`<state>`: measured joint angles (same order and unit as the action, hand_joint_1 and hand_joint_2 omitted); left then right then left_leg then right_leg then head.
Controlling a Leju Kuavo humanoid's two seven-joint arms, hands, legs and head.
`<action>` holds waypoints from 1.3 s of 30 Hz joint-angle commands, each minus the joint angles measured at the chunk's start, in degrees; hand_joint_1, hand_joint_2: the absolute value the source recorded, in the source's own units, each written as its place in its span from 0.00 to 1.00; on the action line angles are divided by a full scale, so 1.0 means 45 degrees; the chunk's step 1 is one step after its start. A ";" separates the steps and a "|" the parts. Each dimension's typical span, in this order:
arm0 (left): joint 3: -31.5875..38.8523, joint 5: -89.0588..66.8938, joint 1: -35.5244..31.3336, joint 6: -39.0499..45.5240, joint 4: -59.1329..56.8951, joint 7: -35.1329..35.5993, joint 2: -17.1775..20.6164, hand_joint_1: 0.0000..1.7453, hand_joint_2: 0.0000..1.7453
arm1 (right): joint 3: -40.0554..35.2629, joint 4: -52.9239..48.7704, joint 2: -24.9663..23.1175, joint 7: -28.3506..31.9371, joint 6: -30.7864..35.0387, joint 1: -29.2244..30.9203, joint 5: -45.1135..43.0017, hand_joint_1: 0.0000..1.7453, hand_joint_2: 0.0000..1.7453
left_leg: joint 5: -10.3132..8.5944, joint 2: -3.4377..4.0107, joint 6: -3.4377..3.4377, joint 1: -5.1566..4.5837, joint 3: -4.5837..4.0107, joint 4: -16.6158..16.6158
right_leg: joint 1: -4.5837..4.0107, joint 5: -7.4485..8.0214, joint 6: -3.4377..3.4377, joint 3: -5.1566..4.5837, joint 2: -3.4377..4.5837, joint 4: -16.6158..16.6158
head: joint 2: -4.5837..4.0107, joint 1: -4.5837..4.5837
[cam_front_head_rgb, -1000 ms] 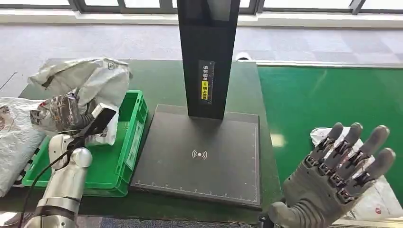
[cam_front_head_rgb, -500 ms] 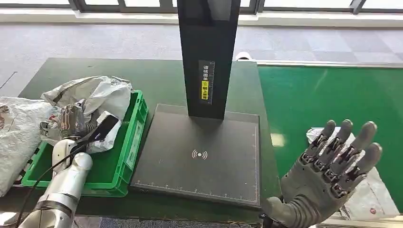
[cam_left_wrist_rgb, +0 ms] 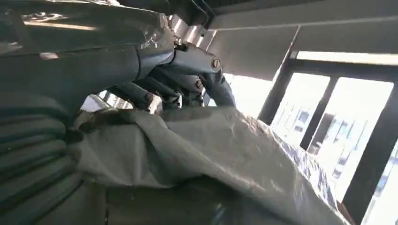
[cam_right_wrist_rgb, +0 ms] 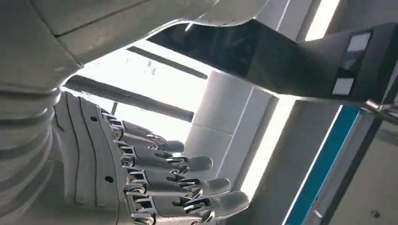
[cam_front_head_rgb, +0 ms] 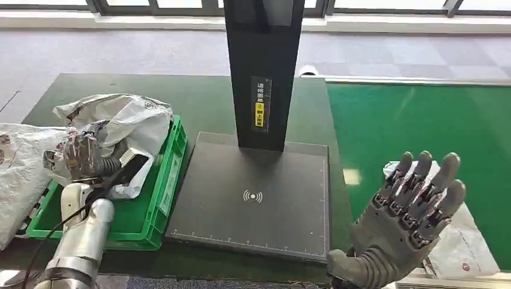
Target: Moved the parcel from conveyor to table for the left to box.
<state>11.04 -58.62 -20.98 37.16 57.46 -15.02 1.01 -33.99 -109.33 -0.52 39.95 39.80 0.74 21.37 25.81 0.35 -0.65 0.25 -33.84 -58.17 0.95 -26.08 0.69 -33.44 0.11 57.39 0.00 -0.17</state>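
The left hand (cam_front_head_rgb: 81, 158) holds a grey parcel (cam_front_head_rgb: 123, 123) over the green box (cam_front_head_rgb: 158, 198) on the counter (cam_front_head_rgb: 205, 99), boxing nearly done, while the right hand (cam_front_head_rgb: 410, 226), fingers spread and empty, hovers above another parcel (cam_front_head_rgb: 461, 241) waiting on the conveyor (cam_front_head_rgb: 422, 120).

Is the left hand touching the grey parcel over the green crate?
Touching. In the left wrist view the left hand's fingers press on the parcel.
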 commanded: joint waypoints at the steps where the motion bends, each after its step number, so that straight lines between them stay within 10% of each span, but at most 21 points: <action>1: -0.0178 0.0074 0.3271 0.0580 0.6465 0.0054 -0.1495 0.00 0.00 | 0.1978 0.1008 0.0019 0.0010 -0.1410 -0.2485 0.1346 0.00 1.00 | 0.0009 -0.0035 0.0009 0.0017 0.0031 0.0031 | -0.0018 -0.0012 -0.0007 0.0057 -0.0032 -0.0055 | 0.0000 0.0000; 22: -0.0259 -0.1951 0.3558 -0.0037 0.6354 0.1376 -0.1889 0.00 0.00 | 0.2430 0.0680 0.0058 0.0010 -0.2100 -0.3396 0.1710 0.00 1.00 | 0.0042 -0.0033 0.0004 0.0003 0.0024 0.0019 | -0.0006 -0.0049 -0.0006 0.0038 -0.0035 -0.0032 | 0.0000 0.0000; 27: 0.0395 0.1212 0.4458 0.0631 0.8408 -0.1658 -0.3065 0.00 0.00 | 0.3302 0.0942 -0.0351 -0.0096 -0.2092 -0.3468 0.1952 0.00 1.00 | 0.0053 -0.0007 0.0007 0.0009 0.0011 0.0004 | -0.0011 -0.0048 -0.0002 0.0020 -0.0009 -0.0021 | 0.0000 0.0000; 29: -0.1399 0.9355 0.6257 -0.4197 1.0382 -0.5012 -0.3021 0.00 0.00 | 0.5554 0.2149 -0.0732 -0.1768 -0.1311 -0.3616 0.2533 0.00 1.00 | 0.0056 0.0001 0.0006 0.0017 0.0043 0.0030 | -0.0021 -0.0045 -0.0010 0.0057 0.0001 -0.0052 | 0.0000 0.0000; 38: -0.3431 1.2134 0.6702 -0.5842 1.0737 -0.5552 -0.2513 0.00 0.00 | 0.8535 0.6086 -0.1020 -0.2503 -0.2428 -0.2192 0.3490 0.00 1.00 | 0.0076 -0.0026 0.0029 0.0006 0.0031 0.0019 | -0.0010 -0.0063 0.0023 0.0070 -0.0036 -0.0059 | 0.0000 0.0005; 39: -0.3583 1.2231 0.6674 -0.5886 1.0648 -0.5552 -0.2621 0.00 0.00 | 0.8867 0.6576 -0.1006 -0.2332 -0.2611 -0.1974 0.3439 0.00 0.00 | 0.0063 -0.0041 0.0029 0.0011 0.0058 0.0045 | -0.0016 -0.0054 0.0019 0.0104 -0.0050 -0.0092 | 0.0000 0.0000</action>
<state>4.04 -8.82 7.64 16.76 103.95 -38.10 -11.83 -9.60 -100.46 -3.06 32.09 31.02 -14.87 33.93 26.17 0.30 -0.51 0.20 -33.81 -58.17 0.98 -26.39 0.84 -33.31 0.00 57.26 0.00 -0.17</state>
